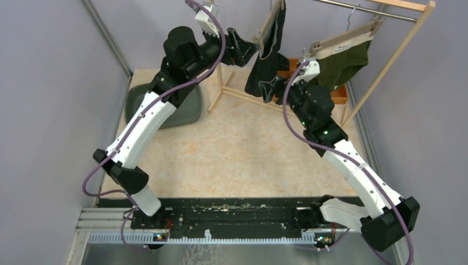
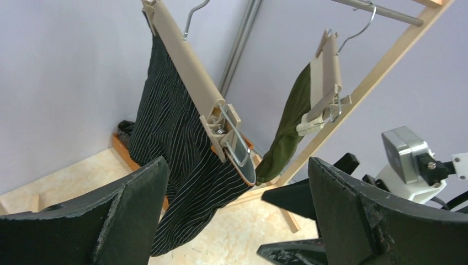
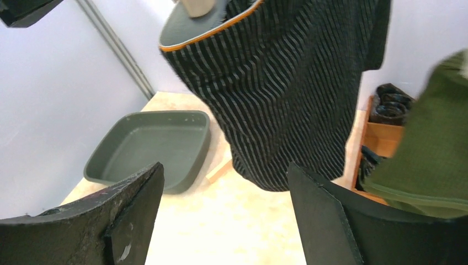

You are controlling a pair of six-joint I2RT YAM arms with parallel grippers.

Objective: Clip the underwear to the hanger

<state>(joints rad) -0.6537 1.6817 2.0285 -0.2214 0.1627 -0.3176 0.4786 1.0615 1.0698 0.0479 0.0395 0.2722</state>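
Both open and empty, left gripper at nine o'clock and right gripper at six o'clock flank the underwear, needing no grip since the hanger seemingly clips it.

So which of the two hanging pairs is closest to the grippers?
The black pinstriped underwear on the tan hanger. The open left gripper and right gripper sit either side of it. The olive green pair hangs farther right.
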